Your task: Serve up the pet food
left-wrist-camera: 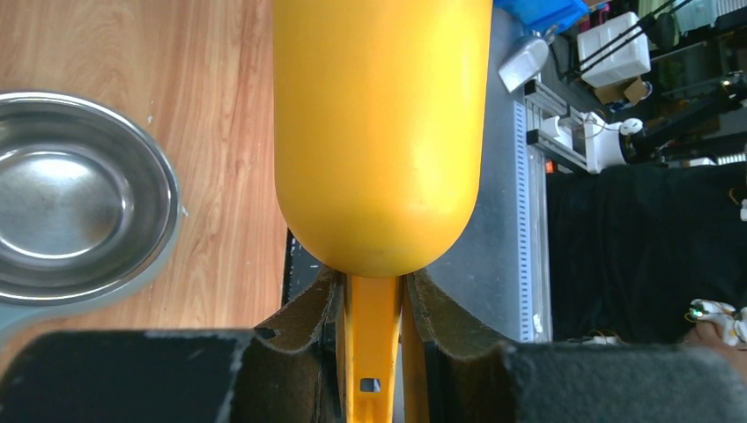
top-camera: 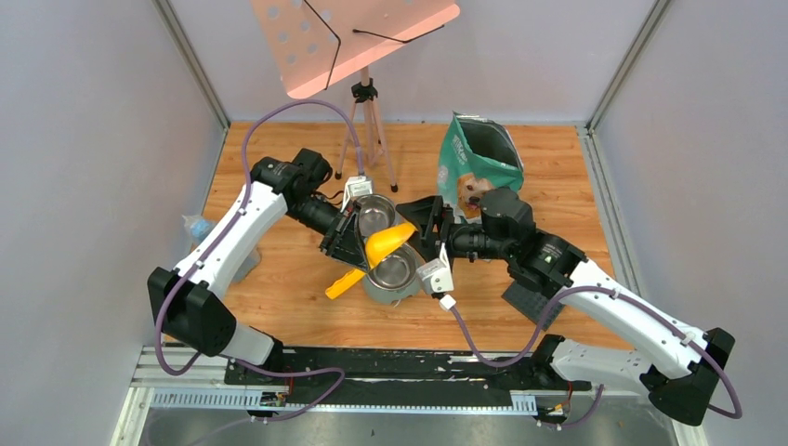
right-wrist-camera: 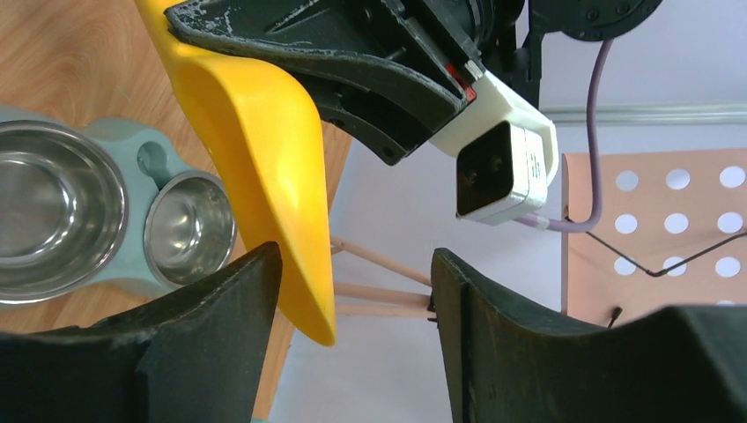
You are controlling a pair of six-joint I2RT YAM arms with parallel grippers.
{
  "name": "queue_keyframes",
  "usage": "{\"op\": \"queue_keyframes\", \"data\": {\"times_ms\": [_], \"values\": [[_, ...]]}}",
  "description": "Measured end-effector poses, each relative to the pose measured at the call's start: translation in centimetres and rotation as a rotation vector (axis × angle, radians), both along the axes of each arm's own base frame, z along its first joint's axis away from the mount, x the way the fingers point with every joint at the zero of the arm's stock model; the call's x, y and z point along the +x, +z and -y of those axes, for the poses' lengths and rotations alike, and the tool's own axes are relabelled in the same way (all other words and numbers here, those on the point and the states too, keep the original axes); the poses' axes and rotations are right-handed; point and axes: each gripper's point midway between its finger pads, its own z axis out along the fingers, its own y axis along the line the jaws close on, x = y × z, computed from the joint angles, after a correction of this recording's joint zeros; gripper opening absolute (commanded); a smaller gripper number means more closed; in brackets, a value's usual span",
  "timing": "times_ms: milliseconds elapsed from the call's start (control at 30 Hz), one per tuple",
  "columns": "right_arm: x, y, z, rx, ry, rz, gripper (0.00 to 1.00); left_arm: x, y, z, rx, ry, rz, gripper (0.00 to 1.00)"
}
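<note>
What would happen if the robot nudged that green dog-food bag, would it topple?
It may tip fairly easily: the bag stands upright on the table with its top gaping open. Its creased walls look like soft film, so they'd likely buckle rather than resist a push. How full or heavy it is can't be seen.

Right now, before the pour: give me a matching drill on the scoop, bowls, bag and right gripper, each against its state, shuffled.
1. yellow scoop
2. steel bowls
3. green bag
4. right gripper

A. empty
B. open, scoop tip beside one finger
C. clamped by its handle in the left gripper
D. standing open at the back of the table

Pairs: 1-C, 2-A, 3-D, 4-B
</note>
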Motion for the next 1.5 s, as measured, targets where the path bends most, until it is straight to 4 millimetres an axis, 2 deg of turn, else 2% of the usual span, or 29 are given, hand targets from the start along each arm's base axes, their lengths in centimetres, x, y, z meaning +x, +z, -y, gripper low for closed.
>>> {"op": "queue_keyframes", "data": {"times_ms": [200,233,300,333,400,467,633,667,733,833,900,967,1033,1100,1267,1333,1400,1500], "values": [[-0.8,-0.4,-0.9,0.022,0.070,0.043,0.36,-0.4,0.3,0.1,-0.013,-0.006,-0.036,0.00],[-0.9,-0.3,-1.0,0.026,0.082,0.052,0.29,-0.5,0.3,0.1,-0.014,-0.007,-0.041,0.00],[-1.3,-0.2,-1.3,0.030,0.108,0.063,0.06,-0.6,0.5,0.1,-0.026,-0.011,-0.052,0.01],[-1.4,-0.3,-1.3,0.029,0.116,0.070,0.00,-0.7,0.6,0.2,-0.032,-0.013,-0.055,0.10],[-1.5,-0.8,-1.3,0.009,0.130,0.079,0.00,-1.1,0.7,0.0,-0.021,-0.008,-0.091,0.45],[-1.5,-1.2,-1.4,-0.002,0.133,0.084,0.00,-1.2,0.6,-0.3,-0.005,-0.001,-0.103,0.61],[-0.8,-1.7,-1.0,-0.005,0.057,-0.007,0.00,-0.3,1.3,-0.6,-0.013,0.037,0.028,0.80],[-0.5,-1.7,-0.8,-0.004,0.028,-0.039,0.00,0.0,1.8,-0.9,-0.015,0.068,0.081,0.88],[0.2,-1.4,-0.2,0.002,-0.059,-0.149,0.00,0.8,3.2,-1.5,-0.025,0.157,0.234,0.94],[1.3,1.0,0.7,0.073,-0.200,-0.337,0.00,1.2,7.1,-3.0,-0.066,0.326,0.500,0.95],[1.8,2.8,1.6,0.153,-0.274,-0.473,0.00,1.5,10.1,-3.9,-0.103,0.420,0.620,0.95],[2.8,4.6,3.0,0.259,-0.360,-0.628,0.00,2.8,13.1,-4.6,-0.139,0.518,0.693,0.94],[4.2,6.0,4.6,0.354,-0.445,-0.760,0.00,4.5,15.3,-4.8,-0.173,0.596,0.727,0.94],[5.2,6.8,5.2,0.422,-0.493,-0.880,0.00,6.4,17.6,-4.6,-0.220,0.648,0.740,0.94],[6.9,7.9,5.2,0.543,-0.548,-1.097,0.00,10.6,22.3,-3.2,-0.312,0.711,0.633,0.93],[7.4,8.1,5.2,0.579,-0.557,-1.170,0.00,12.7,22.8,-3.1,-0.344,0.746,0.538,0.91],[7.7,8.3,5.2,0.604,-0.563,-1.225,0.00,14.1,22.4,-3.1,-0.355,0.765,0.438,0.87],[8.0,8.6,5.1,0.639,-0.558,-1.293,0.00,15.5,21.7,-2.6,-0.369,0.752,0.293,0.80]]}}
